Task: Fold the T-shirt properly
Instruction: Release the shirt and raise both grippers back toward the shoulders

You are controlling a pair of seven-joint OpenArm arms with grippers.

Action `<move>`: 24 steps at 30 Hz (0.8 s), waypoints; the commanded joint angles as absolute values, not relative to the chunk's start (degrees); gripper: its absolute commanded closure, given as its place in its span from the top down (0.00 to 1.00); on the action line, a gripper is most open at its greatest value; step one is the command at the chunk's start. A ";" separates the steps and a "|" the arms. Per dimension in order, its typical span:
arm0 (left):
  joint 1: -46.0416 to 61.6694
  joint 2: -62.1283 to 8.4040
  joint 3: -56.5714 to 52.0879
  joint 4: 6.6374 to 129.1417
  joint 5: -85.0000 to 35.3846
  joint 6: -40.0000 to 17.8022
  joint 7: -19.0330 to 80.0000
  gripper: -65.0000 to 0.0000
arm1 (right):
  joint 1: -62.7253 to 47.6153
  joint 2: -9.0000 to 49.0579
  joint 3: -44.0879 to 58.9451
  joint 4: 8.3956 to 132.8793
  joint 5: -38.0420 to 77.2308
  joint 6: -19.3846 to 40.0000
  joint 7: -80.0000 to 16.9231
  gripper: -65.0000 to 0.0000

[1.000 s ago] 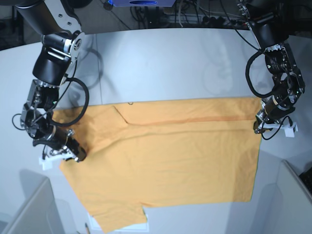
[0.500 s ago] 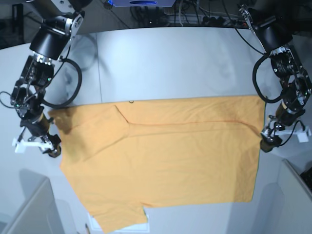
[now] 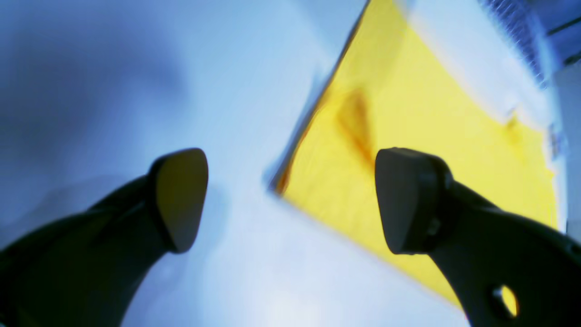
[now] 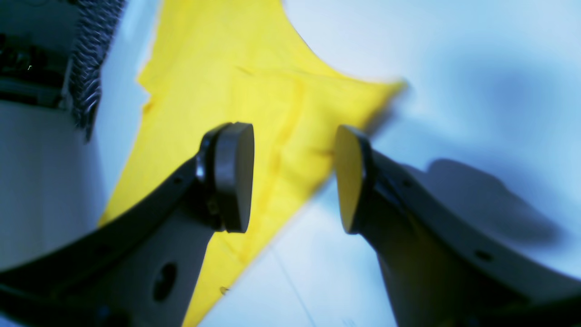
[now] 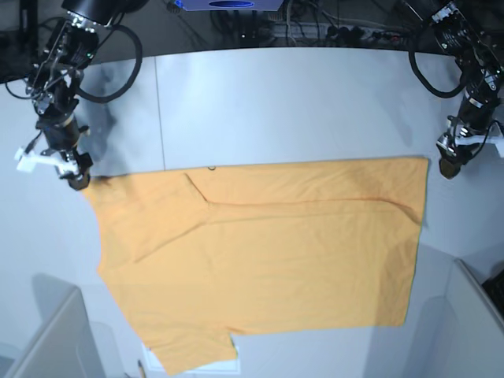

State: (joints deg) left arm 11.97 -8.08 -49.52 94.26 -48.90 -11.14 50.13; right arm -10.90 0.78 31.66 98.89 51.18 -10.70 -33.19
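Could snag and drag the flat light-orange cotton T-shirt (image 5: 268, 260) off the white table's (image 5: 276, 102) near edge, with left gripper (image 3: 290, 204) and right gripper (image 4: 294, 177) both spread, empty, beside its far corners

This looks like a robotics lab or test bench. A plain white curved surface (image 5: 276, 94) fills the base view, with two black robot arms mounted at its far corners. Beyond the far edge lie tangled cables (image 5: 315, 27) and dark equipment, and grey panels (image 5: 43, 339) stand at the near corners.
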 commanded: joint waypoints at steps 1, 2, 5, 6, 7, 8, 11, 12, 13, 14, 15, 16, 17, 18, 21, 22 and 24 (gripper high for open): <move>12.35 -9.19 -49.71 95.08 -49.80 -13.49 48.75 0.86 | -11.30 0.48 31.69 99.82 53.14 -9.45 -32.57 0.42; 13.49 -9.01 -49.80 95.08 -49.98 -14.73 48.75 0.86 | -12.26 -0.04 32.04 99.82 53.05 -9.45 -32.48 0.42; 14.20 -9.01 -49.71 93.76 -49.98 -15.34 48.75 0.86 | -13.32 -1.10 31.96 99.56 52.88 -9.45 -32.48 0.42; 14.29 -9.01 -49.71 93.23 -49.98 -15.34 48.75 0.86 | -13.41 -1.10 31.96 99.56 52.88 -9.45 -32.48 0.42; 14.20 -9.01 -49.71 92.53 -49.89 -15.43 48.75 0.86 | -13.58 -1.10 31.96 99.56 52.88 -9.45 -32.48 0.42; 14.02 -9.01 -49.71 91.56 -49.89 -15.43 48.66 0.86 | -13.32 -1.10 31.96 99.47 52.88 -9.45 -32.48 0.42; 13.23 -8.92 -49.54 89.63 -49.98 -15.43 48.66 0.86 | -12.70 -0.75 31.96 97.98 52.88 -9.45 -32.40 0.42; 12.70 -8.57 -49.63 88.92 -49.89 -15.43 48.66 0.86 | -12.09 -0.66 31.96 97.45 52.79 -9.45 -32.40 0.42; 12.35 -8.22 -49.71 87.78 -49.71 -15.43 48.66 0.86 | -11.38 -0.66 31.96 95.96 52.53 -9.45 -32.40 0.42; 12.26 -8.13 -49.71 86.90 -49.80 -15.43 48.66 0.86 | -10.51 -0.66 31.96 94.29 51.74 -9.45 -32.40 0.42; 12.26 -7.96 -49.71 86.64 -49.80 -15.43 48.66 0.86 | -9.71 -0.66 31.96 92.97 50.77 -9.45 -32.40 0.42; 12.00 -7.87 -49.63 86.20 -49.80 -15.43 48.66 0.86 | -8.66 -0.66 31.96 91.21 49.27 -9.45 -32.40 0.42; 11.65 -7.78 -49.54 85.85 -49.71 -15.43 48.66 0.86 | -7.52 -0.66 31.96 89.71 47.78 -9.45 -32.40 0.43; 11.30 -7.78 -49.54 85.32 -49.71 -15.43 48.66 0.86 | -6.46 -0.66 31.96 88.40 46.73 -9.45 -32.40 0.43; 10.68 -7.78 -49.54 84.79 -49.71 -15.43 48.66 0.86 | -4.09 -0.66 31.96 85.49 46.11 -9.45 -32.40 0.45; 10.68 -7.87 -49.36 84.62 -49.71 -15.43 48.66 0.86 | -3.12 -0.57 31.96 84.70 46.11 -9.45 -32.40 0.49; 10.59 -7.87 -49.27 84.62 -49.71 -15.43 48.66 0.86 | -1.98 -0.57 31.96 83.47 46.11 -9.45 -32.40 0.56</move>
State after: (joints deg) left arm 10.83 -7.01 -49.15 83.83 -49.23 -15.07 48.99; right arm -2.37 -1.10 31.88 82.83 46.04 -9.65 -32.69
